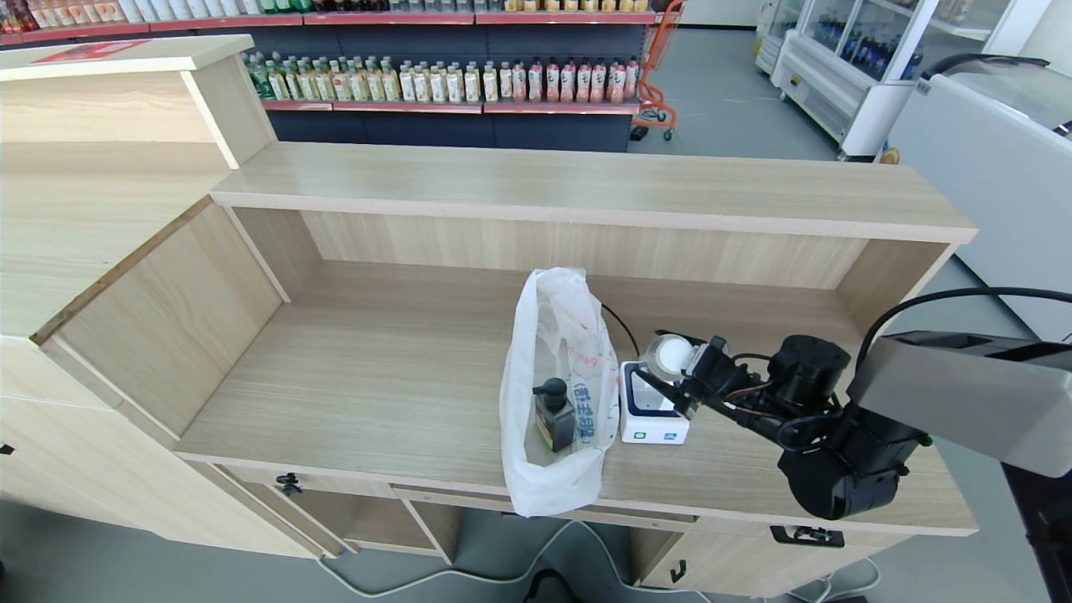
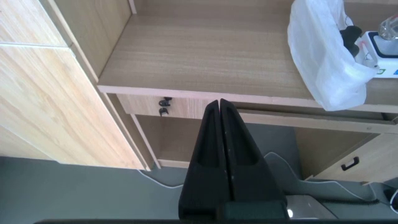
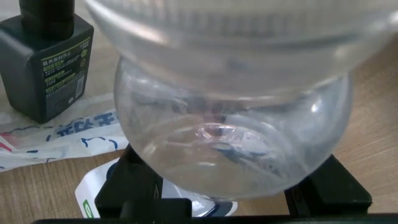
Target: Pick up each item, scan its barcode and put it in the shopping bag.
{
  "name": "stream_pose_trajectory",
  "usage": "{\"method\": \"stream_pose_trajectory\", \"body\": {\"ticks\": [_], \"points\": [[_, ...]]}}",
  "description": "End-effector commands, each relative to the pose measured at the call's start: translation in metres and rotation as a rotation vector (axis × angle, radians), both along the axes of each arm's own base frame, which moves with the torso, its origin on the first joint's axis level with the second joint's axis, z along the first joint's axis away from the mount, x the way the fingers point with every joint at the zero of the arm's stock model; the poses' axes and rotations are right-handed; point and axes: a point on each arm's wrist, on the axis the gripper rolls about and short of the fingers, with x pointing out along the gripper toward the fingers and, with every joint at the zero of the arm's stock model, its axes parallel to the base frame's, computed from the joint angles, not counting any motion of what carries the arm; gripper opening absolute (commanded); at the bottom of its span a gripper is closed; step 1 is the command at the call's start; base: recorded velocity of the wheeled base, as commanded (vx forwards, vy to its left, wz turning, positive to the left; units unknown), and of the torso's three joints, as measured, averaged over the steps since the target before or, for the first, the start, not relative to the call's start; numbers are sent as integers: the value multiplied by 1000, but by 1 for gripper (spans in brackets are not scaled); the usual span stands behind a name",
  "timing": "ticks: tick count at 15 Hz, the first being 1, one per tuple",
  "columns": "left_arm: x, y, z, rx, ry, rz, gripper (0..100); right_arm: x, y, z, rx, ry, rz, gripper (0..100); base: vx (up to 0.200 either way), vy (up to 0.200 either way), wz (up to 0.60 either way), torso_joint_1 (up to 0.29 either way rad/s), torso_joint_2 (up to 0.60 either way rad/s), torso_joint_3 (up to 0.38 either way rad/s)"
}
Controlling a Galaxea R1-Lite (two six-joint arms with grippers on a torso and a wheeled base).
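Right jaws clamp a clear bottle (image 1: 670, 356) above the scanner (image 1: 649, 416); left jaws together

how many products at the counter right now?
2: dark pump bottle stands inside the white plastic shopping bag; clear round plastic bottle sits in the right gripper above the white scanner box. Bag may hide more.

Wooden counter (image 1: 377, 368), bottle-lined shelves (image 1: 444, 84) behind, orange trolley (image 1: 654, 109), white chest freezer (image 1: 980, 159).
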Motion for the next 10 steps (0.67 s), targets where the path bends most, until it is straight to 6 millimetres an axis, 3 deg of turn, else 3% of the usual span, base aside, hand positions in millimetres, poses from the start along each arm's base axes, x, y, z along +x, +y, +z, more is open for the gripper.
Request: {"method": "stream_pose_trajectory", "body": {"ticks": [1, 4, 6, 8, 10], "points": [[0, 0, 0, 0, -1, -1, 0, 2, 1, 1, 2, -5, 1, 0, 0, 0, 0, 0, 0, 0], [0, 0, 0, 0, 0, 1, 0, 1, 1, 4, 5, -14, 2, 0, 0, 0, 0, 0, 0, 0], [0, 0, 0, 0, 0, -1, 0, 1, -2, 19, 17, -46, -5, 0, 0, 0, 0, 0, 0, 0], [0, 0, 0, 0, 0, -1, 0, -9, -9, 43, 66, -49, -15, 0, 0, 0, 0, 0, 0, 0], [0, 0, 0, 0, 0, 1, 0, -32, -24, 87, 160, -60, -50, 0, 0, 0, 0, 0, 0, 0]]}}
